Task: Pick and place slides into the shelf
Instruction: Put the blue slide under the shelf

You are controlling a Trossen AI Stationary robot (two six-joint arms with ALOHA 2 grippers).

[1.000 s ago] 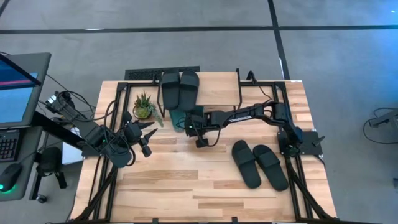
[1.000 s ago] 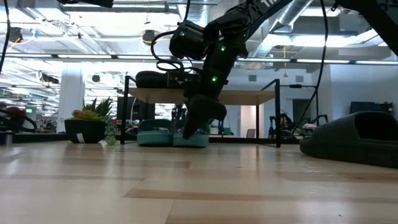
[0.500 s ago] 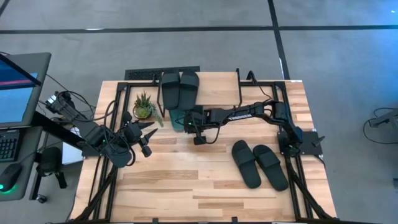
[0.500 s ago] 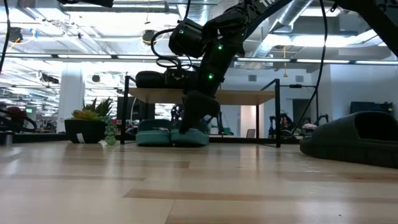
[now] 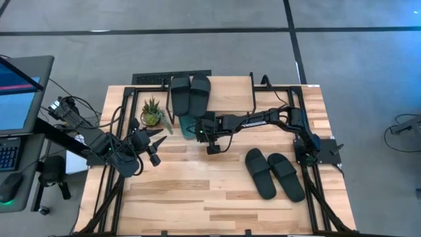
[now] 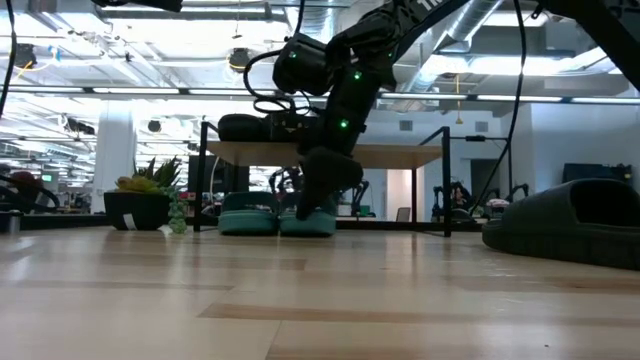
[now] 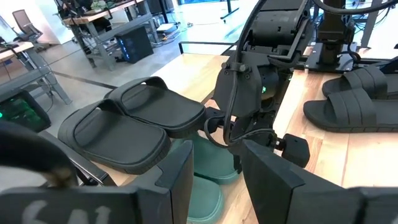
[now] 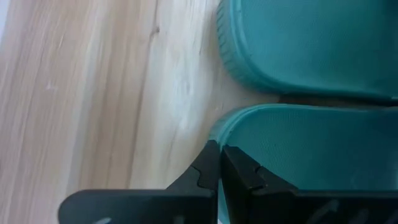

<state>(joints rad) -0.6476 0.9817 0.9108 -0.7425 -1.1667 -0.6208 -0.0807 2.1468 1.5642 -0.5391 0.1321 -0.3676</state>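
The shelf [image 5: 230, 89] stands at the table's far side with two black slides [image 5: 191, 92] on its top board. Two teal slides [image 6: 275, 220] lie side by side on the table under it, heels [image 5: 187, 126] sticking out toward the near side. My right gripper [image 8: 219, 163] is shut, its tips at the heel of one teal slide [image 8: 298, 149]; the other teal slide [image 8: 311, 43] lies beside it. My left gripper [image 7: 214, 180] waits open and raised at the table's left [image 5: 160, 135], touching nothing. Two more black slides [image 5: 273, 172] lie at the near right. My right gripper meets the heel rim [image 8: 229, 123] of one teal slide with the tips of its shut fingers [image 8: 210, 163]. The fingers slant down from the table's right and near side. The slide lies flat on the table, its front part under the shelf.
A small potted plant [image 5: 152, 112] stands on the table left of the shelf. The shelf's thin black legs [image 6: 203, 180] flank the teal slides. A monitor [image 5: 16, 92] and cables stand off the table's left edge. Bare wood lies along the near edge [image 5: 197, 204].
My right gripper has swayed a little toward the table's left edge and come back, staying shut at the teal slide's heel. That slide's heel has shifted slightly with it and returned.
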